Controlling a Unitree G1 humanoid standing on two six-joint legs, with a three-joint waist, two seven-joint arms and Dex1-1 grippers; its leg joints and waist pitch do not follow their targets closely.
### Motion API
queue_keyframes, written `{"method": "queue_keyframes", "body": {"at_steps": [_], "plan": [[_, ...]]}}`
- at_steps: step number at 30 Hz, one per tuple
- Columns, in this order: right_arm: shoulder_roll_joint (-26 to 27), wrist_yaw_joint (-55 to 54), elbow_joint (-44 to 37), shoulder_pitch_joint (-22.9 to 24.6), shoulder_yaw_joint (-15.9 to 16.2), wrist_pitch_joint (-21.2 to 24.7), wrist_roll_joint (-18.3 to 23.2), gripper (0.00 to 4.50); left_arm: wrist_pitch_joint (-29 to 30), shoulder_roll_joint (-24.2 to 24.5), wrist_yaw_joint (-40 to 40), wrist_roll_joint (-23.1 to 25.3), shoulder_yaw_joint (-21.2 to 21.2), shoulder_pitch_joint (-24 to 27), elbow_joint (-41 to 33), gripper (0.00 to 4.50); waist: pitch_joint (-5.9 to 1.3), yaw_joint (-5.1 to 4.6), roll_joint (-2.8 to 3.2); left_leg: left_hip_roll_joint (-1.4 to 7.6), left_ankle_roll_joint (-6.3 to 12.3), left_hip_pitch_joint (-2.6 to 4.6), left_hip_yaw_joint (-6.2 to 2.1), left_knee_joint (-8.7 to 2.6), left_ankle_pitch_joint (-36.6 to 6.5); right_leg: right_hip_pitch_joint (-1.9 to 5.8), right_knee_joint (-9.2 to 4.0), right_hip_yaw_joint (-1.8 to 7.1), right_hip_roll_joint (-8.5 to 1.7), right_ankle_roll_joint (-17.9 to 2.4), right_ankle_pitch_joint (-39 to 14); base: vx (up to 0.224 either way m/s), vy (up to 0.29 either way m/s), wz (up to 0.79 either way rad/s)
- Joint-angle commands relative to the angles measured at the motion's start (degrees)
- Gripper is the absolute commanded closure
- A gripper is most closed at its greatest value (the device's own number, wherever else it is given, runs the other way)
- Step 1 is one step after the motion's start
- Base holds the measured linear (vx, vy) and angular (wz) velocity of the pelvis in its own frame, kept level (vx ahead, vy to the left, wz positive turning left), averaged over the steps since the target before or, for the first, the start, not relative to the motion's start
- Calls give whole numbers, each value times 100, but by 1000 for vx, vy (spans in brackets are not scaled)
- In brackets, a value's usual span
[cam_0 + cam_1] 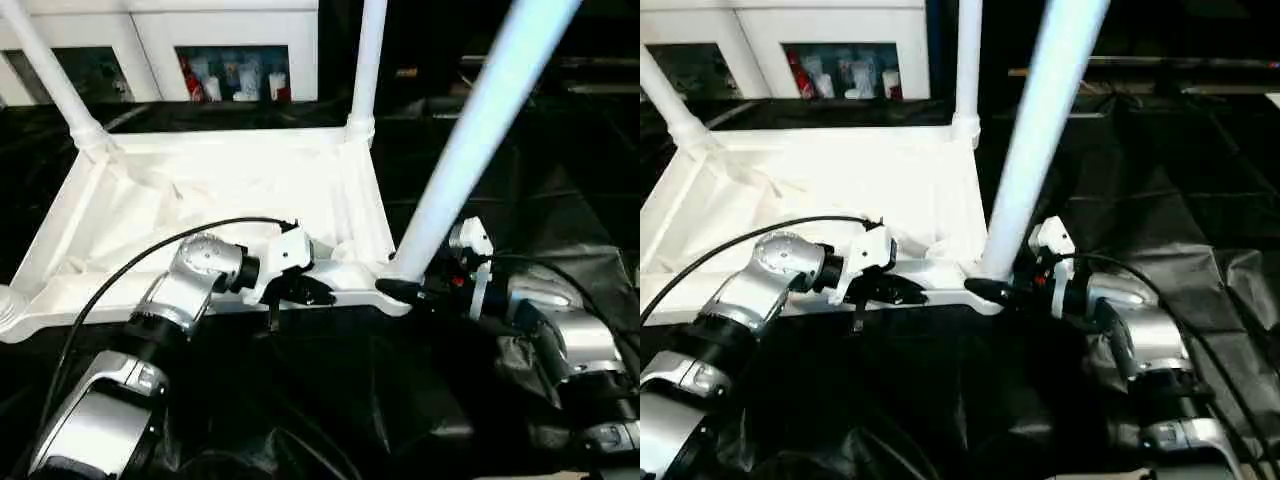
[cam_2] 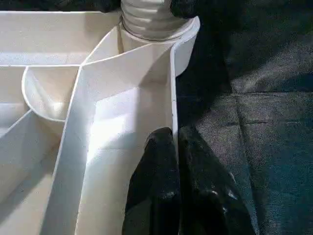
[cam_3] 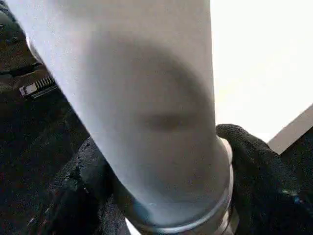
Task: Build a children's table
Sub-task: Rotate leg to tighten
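Table (image 1: 200,200): it lies upside down on the black cloth (image 1: 400,400), with the rimmed underside facing up. The long side of the top runs from left to right in front of the robot.
Legs: they stand up from the corners and point upward. The near right leg (image 1: 470,130) leans a little to the right toward its upper end. The far right leg (image 1: 368,60) is nearly upright, and the far left leg (image 1: 50,70) leans to the left toward its upper end.
Cabinet (image 1: 230,40): white, with glass doors, behind the table. Some bottles are seen inside.
Cloth: black and wrinkled, it covers the floor under and around the table.
Cable (image 1: 130,265): black, it goes over the left forearm and across the near part of the table.
Right gripper (image 3: 161,196): at the near right corner, its two black fingers (image 3: 259,176) stand apart, one on each side of the foot of the near right leg, close against it.
Left gripper (image 2: 177,161): at the near rim, left of that corner. Its fingers are pressed together on the thin rim wall, one inside and one outside.
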Motion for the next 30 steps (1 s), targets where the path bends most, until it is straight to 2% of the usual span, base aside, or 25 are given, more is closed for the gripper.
{"method": "queue_keyframes", "body": {"at_steps": [1, 5, 9, 13, 15, 16, 18, 19, 20, 21, 23, 25, 28, 29, 30], "plan": [[10, -62, 528, 191, 336, 219, -390, 170, 11, -56, -140, -348, 108, 43, -220, 450, -437, 36, -21, 367, 753, 80, -184, -314, -265, 327, -322, 254, -547, -1770, 518, 0, 0, 0], [16, -179, 853, 73, 489, 243, -631, 170, 43, -23, -224, -332, 64, 47, -242, 450, -393, 0, -9, 374, 621, 100, -188, -351, -547, 321, -376, 260, -557, -1779, 180, 0, 0, 0], [91, -205, 997, 26, 436, 264, -575, 170, 82, -7, -245, -334, 67, 43, -267, 450, -356, -25, -4, 381, 483, 109, -198, -388, -760, 323, -417, 270, -562, -1741, -160, 0, 0, 0], [125, -240, 998, 74, 402, 193, -543, 170, 107, 4, -235, -342, 81, 53, -285, 450, -339, -36, 3, 384, 492, 112, -199, -396, -762, 311, -420, 274, -560, -1750, -82, 0, 0, 0], [183, -380, 996, 111, 324, 118, -526, 170, 110, 1, -132, -318, 104, 46, -254, 450, -326, -38, 7, 393, 467, 120, -199, -408, -856, 299, -438, 281, -571, -1739, -208, 0, 0, 0], [226, -499, 1007, 120, 273, 88, -517, 170, 123, -8, -67, -302, 117, 36, -226, 450, -314, -40, 15, 393, 454, 120, -202, -415, -887, 294, -444, 282, -573, -1735, -257, 0, 0, 0], [545, -1426, 1236, 50, -38, -52, -512, 170, 252, -113, 515, -100, 179, -105, 47, 450, -294, -67, 20, 402, 359, 125, -209, -444, -1002, 276, -468, 289, -581, -1709, -464, 0, 0, 0], [545, -1426, 1236, 50, -38, -52, -512, 170, 252, -113, 515, -100, 179, -105, 47, 450, -279, -102, 18, 384, 263, 121, -223, -468, -1155, 286, -497, 288, -596, -1669, -781, 0, 0, 0], [781, -2047, 1487, -46, -249, -93, -491, 170, 410, -237, 854, -64, 253, -213, 210, 450, -259, -123, 22, 378, 168, 121, -235, -494, -1278, 288, -531, 285, -601, -1580, -1125, 0, 0, 0], [781, -2047, 1487, -46, -249, -93, -491, 170, 410, -237, 854, -64, 253, -213, 210, 450, -244, -136, 24, 378, 94, 160, -238, -506, -1453, 253, -578, 300, -611, -1502, -1462, 0, 0, 0], [1189, -3144, 1979, -255, -553, -204, -466, 170, 728, -518, 1393, -19, 329, -413, 438, 450, -215, -154, 35, 373, -4, 185, -244, -527, -1624, 214, -624, 318, -622, -1410, -1832, 0, 0, 0], [1423, -3709, 2279, -400, -726, -269, -406, 170, 875, -708, 1738, 32, 350, -532, 585, 450, -196, -186, 38, 371, -109, 198, -282, -566, -1816, 215, -662, 297, -630, -1271, -2263, 0, 0, 0], [1758, -4464, 2708, -647, -861, -479, -444, 171, 1128, -1072, 2424, 92, 410, -691, 815, 450, -183, -200, 67, 375, -130, 257, -258, -611, -1952, 167, -722, 310, -611, -1208, -2203, 0, 0, 0], [1936, -4766, 2900, -785, -959, -541, -386, 171, 1165, -1249, 2735, 148, 402, -742, 908, 450, -172, -189, 55, 371, -156, 285, -270, -620, -2072, 177, -748, 305, -616, -1172, -2346, 0, 0, 0], [2081, -5024, 3051, -903, -1031, -596, -352, 171, 1197, -1389, 2953, 184, 391, -778, 980, 450, -182, -190, 63, 376, -159, 273, -281, -632, -2049, 196, -745, 306, -626, -1157, -2309, 0, 0, 0]]}}
